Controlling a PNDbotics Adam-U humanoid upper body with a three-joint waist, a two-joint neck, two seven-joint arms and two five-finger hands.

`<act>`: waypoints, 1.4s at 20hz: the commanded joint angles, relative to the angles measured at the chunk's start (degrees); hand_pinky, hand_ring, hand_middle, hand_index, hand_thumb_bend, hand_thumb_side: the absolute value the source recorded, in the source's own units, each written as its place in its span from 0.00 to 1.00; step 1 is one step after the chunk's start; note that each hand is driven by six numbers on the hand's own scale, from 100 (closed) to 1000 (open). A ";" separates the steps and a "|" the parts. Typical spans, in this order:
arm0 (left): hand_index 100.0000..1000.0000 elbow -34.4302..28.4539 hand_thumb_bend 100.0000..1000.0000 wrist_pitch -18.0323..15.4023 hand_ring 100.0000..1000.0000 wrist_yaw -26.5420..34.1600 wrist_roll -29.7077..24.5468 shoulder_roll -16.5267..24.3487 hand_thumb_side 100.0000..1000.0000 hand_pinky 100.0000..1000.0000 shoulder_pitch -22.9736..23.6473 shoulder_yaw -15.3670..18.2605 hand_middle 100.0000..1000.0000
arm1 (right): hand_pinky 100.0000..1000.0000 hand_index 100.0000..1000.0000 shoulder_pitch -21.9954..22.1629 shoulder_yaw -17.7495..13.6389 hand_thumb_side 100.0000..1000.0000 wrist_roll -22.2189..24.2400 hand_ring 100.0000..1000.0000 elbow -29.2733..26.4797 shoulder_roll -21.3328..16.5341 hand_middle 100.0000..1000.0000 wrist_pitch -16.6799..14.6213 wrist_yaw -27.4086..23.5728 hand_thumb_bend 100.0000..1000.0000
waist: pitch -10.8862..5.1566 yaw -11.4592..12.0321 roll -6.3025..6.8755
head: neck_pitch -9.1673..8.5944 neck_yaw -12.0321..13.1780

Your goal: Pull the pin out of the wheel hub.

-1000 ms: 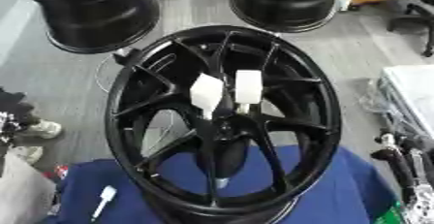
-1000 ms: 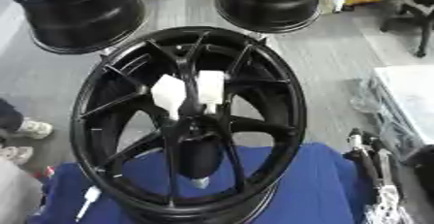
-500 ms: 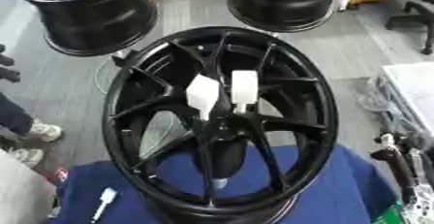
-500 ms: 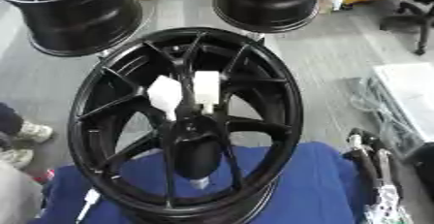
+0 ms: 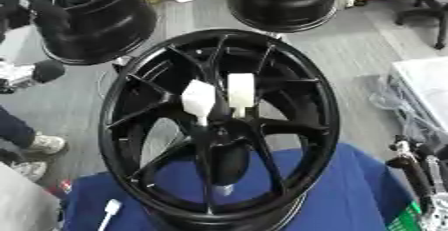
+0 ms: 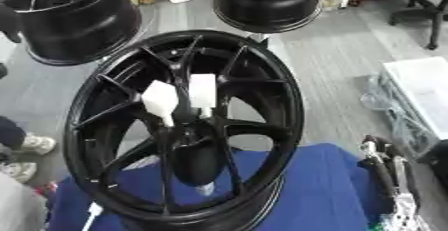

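A large black wheel hub [image 5: 324, 105] stands tilted on a blue cloth [image 5: 350, 195]. Two white pins stick out of its centre side by side: the left pin [image 5: 199, 100] leans to the left and the right pin [image 5: 240, 89] stands straighter. A small white tip [image 5: 223, 190] shows through the spokes lower down. Another white pin [image 5: 110, 210] lies loose on the cloth at the lower left. My right hand [image 6: 385, 172] rests open at the lower right, fingers roughly level, well apart from the hub. No hand touches the pins. My left hand is raised at the left edge.
Two more black wheels stand on the grey floor behind, one at the far left [image 5: 87, 25] and one at the far middle [image 5: 284, 0]. A white box with cables [image 5: 429, 85] sits at the right. A person's shoes [image 5: 39, 145] show at the left edge.
The whole view has shifted slightly. Both pins stay in the hub and my right hand has not moved.
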 commanded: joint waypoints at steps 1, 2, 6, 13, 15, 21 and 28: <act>0.74 1.44 0.68 -3.20 0.54 -3.08 -3.15 7.32 0.48 0.70 -4.17 -4.55 0.58 | 0.56 0.75 -0.50 0.39 0.78 0.46 0.43 -0.58 -1.27 0.57 -0.17 0.34 0.00 | -0.94 -0.29 -0.21 | -0.37 0.29; 0.74 1.68 0.68 -4.20 0.54 -3.42 -3.87 8.53 0.48 0.70 -5.15 -5.87 0.58 | 0.56 0.75 -0.56 0.47 0.78 0.56 0.43 -0.58 -1.23 0.57 -0.18 0.33 0.00 | -0.90 -0.42 -0.26 | -0.44 0.36; 0.76 2.42 0.72 -7.73 0.58 -4.43 -5.12 8.71 0.40 0.71 -7.26 -8.22 0.61 | 0.56 0.75 -0.71 0.78 0.77 0.90 0.43 -0.57 -1.30 0.57 -0.24 0.38 0.00 | -0.90 -1.09 -0.25 | -0.53 0.91; 0.83 7.54 0.79 -12.22 0.64 -10.58 -11.26 1.17 0.31 0.74 -16.17 -16.92 0.67 | 0.56 0.75 -0.84 0.91 0.78 1.14 0.43 -0.46 -1.31 0.57 -0.28 0.32 0.00 | -0.85 -1.47 -0.39 | -0.88 0.71; 0.84 8.90 0.78 -13.37 0.65 -11.97 -13.24 -0.90 0.30 0.75 -17.75 -17.97 0.69 | 0.56 0.75 -0.91 0.99 0.78 1.20 0.43 -0.44 -1.29 0.57 -0.29 0.29 0.00 | -0.83 -1.62 -0.41 | -1.00 0.75; 0.83 10.78 0.77 -13.91 0.64 -12.97 -19.55 -5.16 0.32 0.74 -20.75 -18.65 0.68 | 0.56 0.75 -1.04 1.18 0.78 1.39 0.43 -0.41 -1.28 0.57 -0.34 0.19 0.00 | -0.80 -1.84 -0.47 | -1.10 0.94; 0.82 12.73 0.75 -13.01 0.62 -12.98 -23.94 -8.63 0.33 0.73 -22.84 -18.41 0.66 | 0.56 0.75 -1.22 1.40 0.77 1.59 0.43 -0.43 -1.23 0.57 -0.43 0.29 0.00 | -0.88 -2.30 -0.45 | -1.02 1.34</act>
